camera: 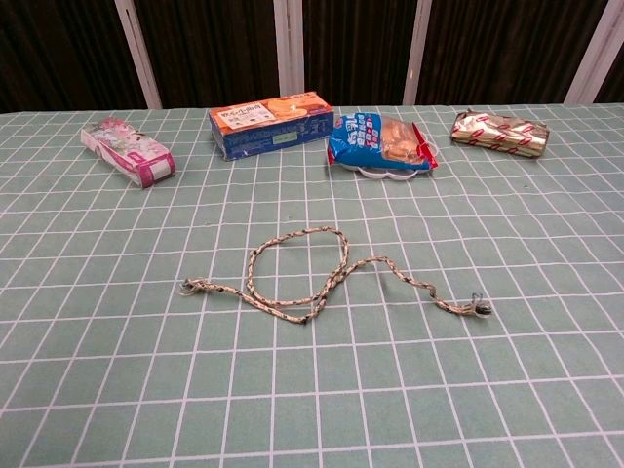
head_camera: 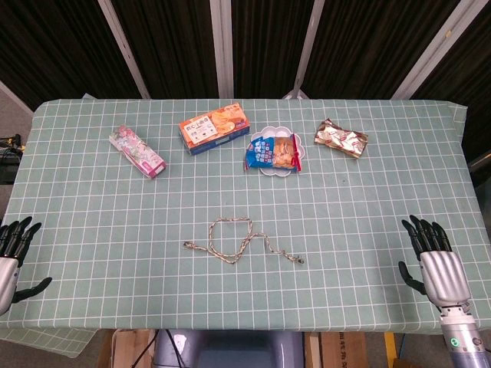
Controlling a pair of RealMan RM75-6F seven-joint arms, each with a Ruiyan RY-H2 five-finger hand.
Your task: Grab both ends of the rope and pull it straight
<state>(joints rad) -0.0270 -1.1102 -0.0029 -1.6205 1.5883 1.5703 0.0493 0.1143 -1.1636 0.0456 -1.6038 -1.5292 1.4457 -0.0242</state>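
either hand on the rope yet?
No. In the head view the left hand and right hand sit open at the table's near corners, well apart from the rope, which lies looped mid-table.

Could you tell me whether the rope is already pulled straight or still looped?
Still looped. The rope lies slack on the tablecloth, crossing itself in one loop, both ends free and untouched.

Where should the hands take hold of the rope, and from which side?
Pinch the rope at its two tips, probably from above since it lies flat: left hand on the left tip, right hand on the right tip. The looped middle stays free.
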